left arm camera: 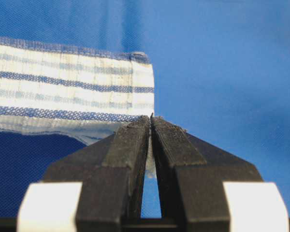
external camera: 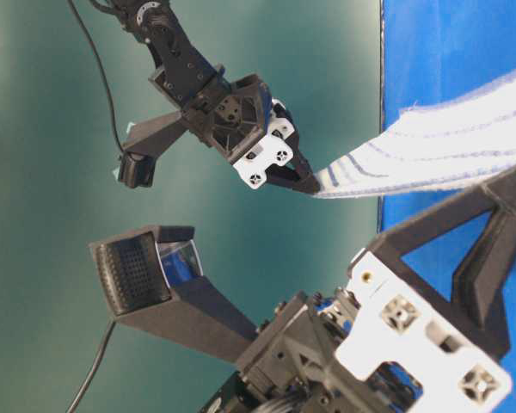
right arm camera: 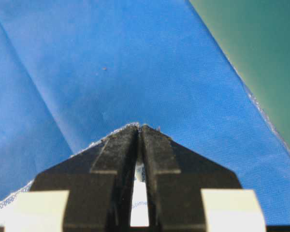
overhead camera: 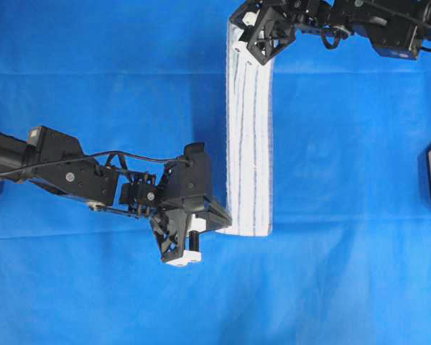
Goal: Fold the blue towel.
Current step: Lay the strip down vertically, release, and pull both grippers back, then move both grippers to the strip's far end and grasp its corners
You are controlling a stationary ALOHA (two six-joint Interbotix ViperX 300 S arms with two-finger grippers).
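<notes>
Stretching taut, my striped towel (overhead camera: 249,129) hangs pinched between left gripper (left arm camera: 151,121) and right gripper (right arm camera: 139,128); only the table-level view shows it lifted off the blue cloth (overhead camera: 93,72).

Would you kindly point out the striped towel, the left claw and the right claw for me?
striped towel (overhead camera: 250,144): overhead view, middle of the folded strip.
left claw (left arm camera: 151,121): left wrist view, closed tips.
right claw (right arm camera: 138,127): right wrist view, closed tips.

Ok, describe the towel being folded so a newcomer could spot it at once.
Start from the large plain blue cloth that covers the table. Stretched between the left gripper and the right gripper, each shut on one end, lies the blue towel, a long narrow band. It alone is white with thin blue stripes.
</notes>
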